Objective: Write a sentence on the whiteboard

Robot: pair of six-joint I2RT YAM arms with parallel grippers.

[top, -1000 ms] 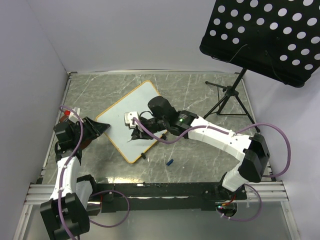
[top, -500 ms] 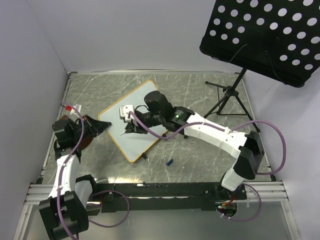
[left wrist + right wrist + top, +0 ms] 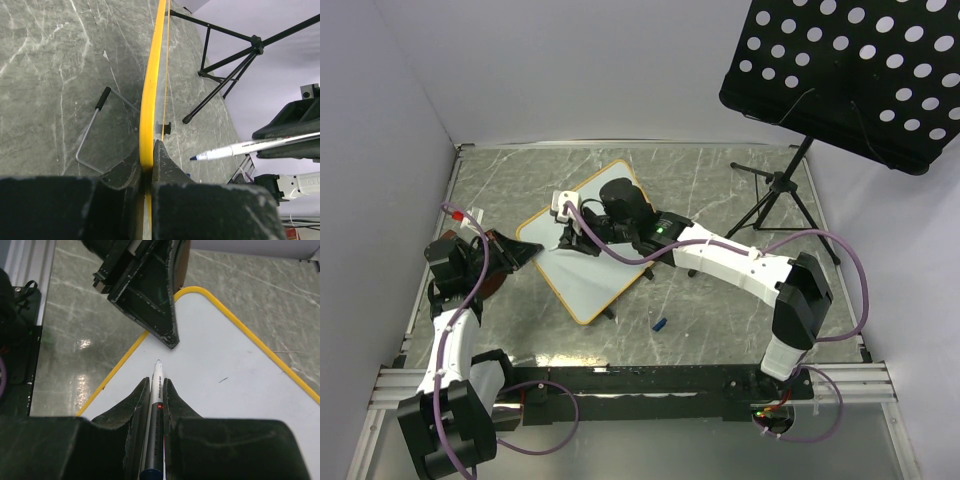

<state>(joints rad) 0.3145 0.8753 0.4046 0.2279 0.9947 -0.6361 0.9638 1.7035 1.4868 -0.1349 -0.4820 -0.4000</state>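
Observation:
The whiteboard [image 3: 595, 262], white with a yellow-orange frame, lies tilted on the table. My left gripper [image 3: 527, 254] is shut on its left corner. In the left wrist view the frame [image 3: 150, 85] runs edge-on between my jaws [image 3: 148, 159]. My right gripper [image 3: 574, 240] is shut on a white marker [image 3: 156, 390]. The marker's tip hovers at the board's face [image 3: 230, 365] near that same corner, close to the left gripper's finger [image 3: 152, 300]. The marker also shows in the left wrist view [image 3: 250, 147]. No sentence shows, only one short dark stroke [image 3: 222, 380].
A black perforated music-stand panel [image 3: 850, 70] hangs over the far right, its tripod [image 3: 775, 200] standing on the table. A small blue cap [image 3: 660, 324] lies near the board's near corner. A wire prop [image 3: 92, 127] sticks out behind the board.
My right arm has carried the marker left and away, from the board's middle to its far-left corner. The board has shifted slightly with my left gripper.

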